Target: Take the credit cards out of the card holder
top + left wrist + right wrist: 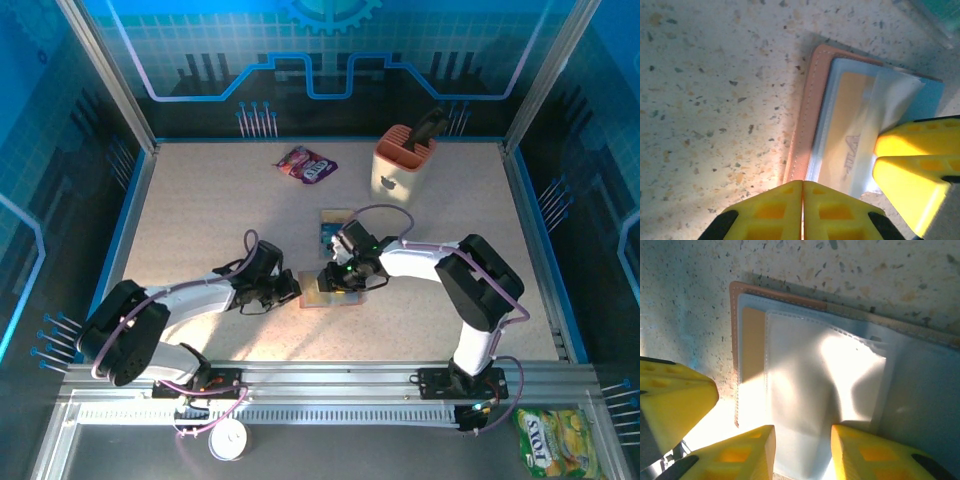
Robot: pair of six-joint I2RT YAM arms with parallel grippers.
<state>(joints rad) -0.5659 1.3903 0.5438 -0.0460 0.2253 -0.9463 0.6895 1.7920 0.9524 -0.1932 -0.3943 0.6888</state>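
Overhead, a speckled beige bench (200, 200) sits inside blue-patterned walls (330, 40). At mid-bench the left hand (802, 210) is pressed together at the open wallet's (807, 115) edge. The right hand (802, 440) is partly spread over its clear sleeve (805, 370), which holds a tan card (852, 105). A teal card (335, 225) lies just beyond.

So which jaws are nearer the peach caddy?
Right. The right jaws are over the card holder, toward the bases and left of the peach caddy; the left jaws sit at the holder's left edge, farther off.
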